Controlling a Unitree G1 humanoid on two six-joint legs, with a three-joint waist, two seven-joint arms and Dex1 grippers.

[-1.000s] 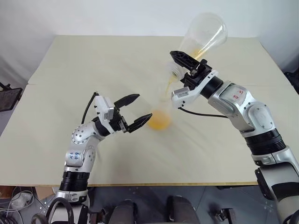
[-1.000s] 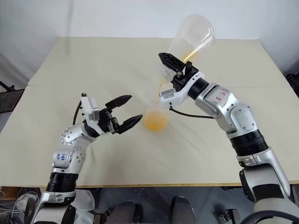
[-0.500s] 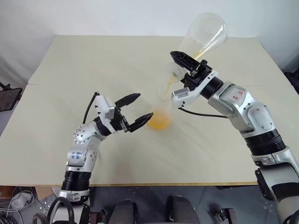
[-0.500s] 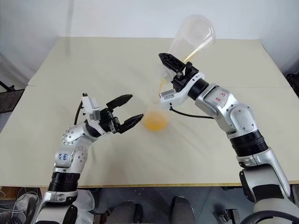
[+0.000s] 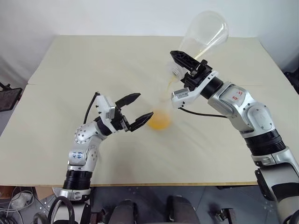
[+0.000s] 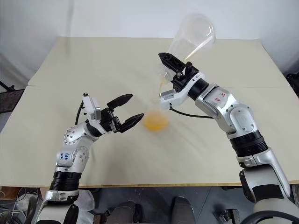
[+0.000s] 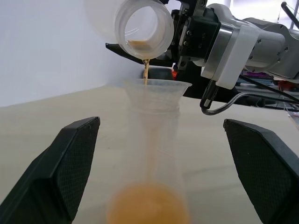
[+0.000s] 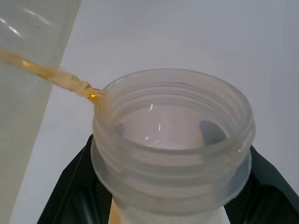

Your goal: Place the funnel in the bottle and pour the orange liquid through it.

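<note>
Here, the right gripper (image 5: 183,65) is clamped on the neck of a clear conical plastic flask (image 5: 205,33), tipped past level so its wide base points toward one o'clock above the table and its threaded mouth (image 7: 144,26) hangs over the funnel; a thin stream of translucent orange liquid (image 7: 145,71) falls from the lip of that mouth into the clear plastic funnel (image 7: 156,92), whose rim sits in the neck of the second clear conical plastic bottle (image 5: 161,111) standing upright near the middle of the pale wooden table (image 5: 93,60); a bright orange pool (image 5: 159,122) has gathered in that bottle's base; a faint orange streak lies along the inside wall of the tipped flask.

The left gripper (image 5: 133,112) rests at nine o'clock from the standing bottle, its two black fingers (image 7: 70,163) spread wide and holding nothing, one to each side of the bottle's base and apart from it.

The table's far edge runs at twelve o'clock behind the tipped flask; its near edge lies at six o'clock, well apart from the bottle; bare tabletop stretches toward ten o'clock and toward four o'clock.
</note>
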